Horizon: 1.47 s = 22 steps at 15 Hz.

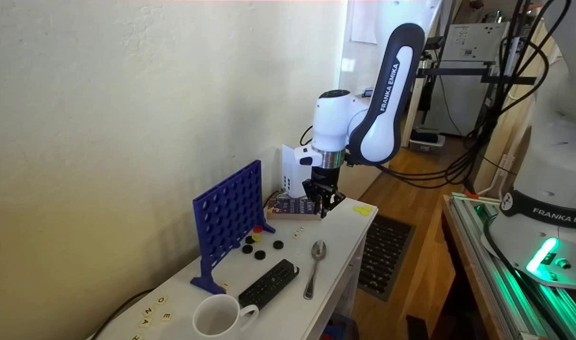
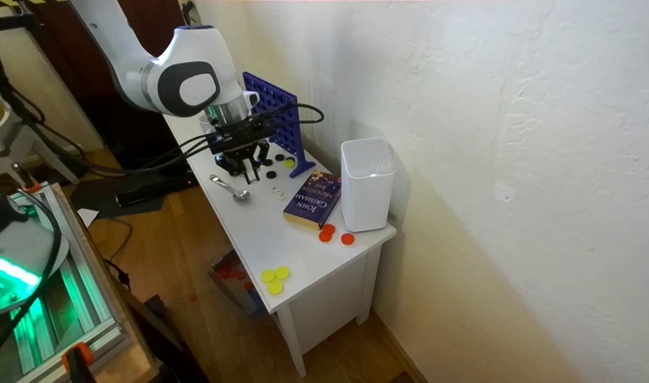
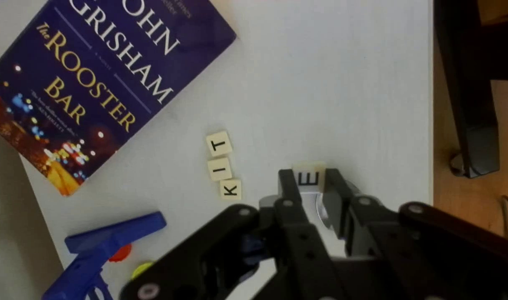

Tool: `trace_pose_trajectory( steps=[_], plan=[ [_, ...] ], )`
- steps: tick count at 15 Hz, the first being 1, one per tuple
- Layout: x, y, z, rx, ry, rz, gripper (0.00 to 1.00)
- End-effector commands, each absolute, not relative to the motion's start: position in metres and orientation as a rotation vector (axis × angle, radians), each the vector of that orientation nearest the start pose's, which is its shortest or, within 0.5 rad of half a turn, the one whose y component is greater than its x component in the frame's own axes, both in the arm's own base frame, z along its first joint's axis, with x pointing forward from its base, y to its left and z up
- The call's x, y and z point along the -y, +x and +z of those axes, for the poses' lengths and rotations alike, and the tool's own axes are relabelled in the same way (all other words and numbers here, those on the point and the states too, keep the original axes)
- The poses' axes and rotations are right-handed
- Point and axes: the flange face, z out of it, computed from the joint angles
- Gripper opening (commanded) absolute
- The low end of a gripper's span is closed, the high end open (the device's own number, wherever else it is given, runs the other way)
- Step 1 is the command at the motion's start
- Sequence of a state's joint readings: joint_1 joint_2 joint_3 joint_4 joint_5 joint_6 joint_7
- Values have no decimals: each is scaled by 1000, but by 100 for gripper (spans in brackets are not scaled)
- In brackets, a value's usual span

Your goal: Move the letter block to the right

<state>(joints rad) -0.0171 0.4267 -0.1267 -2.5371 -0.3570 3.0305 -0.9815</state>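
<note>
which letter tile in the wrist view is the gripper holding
The E tile, clamped in the gripper; the T tile, I tile and K tile lie together on the table.

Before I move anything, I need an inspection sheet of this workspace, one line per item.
Surface: white table, visibly cluttered.
Job's things: E block, held above the table.
Clutter: K, I and T tiles, book, spoon, remote, mug, blue rack, game discs, white box.
Tool: shut on the E block.
Cables: black, bundled, hanging in loops.
Surroundings: wall alongside the table; red disc on the floor.
</note>
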Motion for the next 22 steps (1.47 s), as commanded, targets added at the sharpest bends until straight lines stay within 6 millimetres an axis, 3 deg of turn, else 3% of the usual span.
trace_pose_trajectory(
  steps=[1, 2, 3, 22],
  plan=[
    [45, 446, 119, 1850, -2687, 14, 21],
    [45, 447, 118, 1855, -2685, 16, 21],
    [43, 448, 118, 1860, -2683, 14, 5],
    [78, 490, 59, 1924, -2640, -40, 5]
  ],
)
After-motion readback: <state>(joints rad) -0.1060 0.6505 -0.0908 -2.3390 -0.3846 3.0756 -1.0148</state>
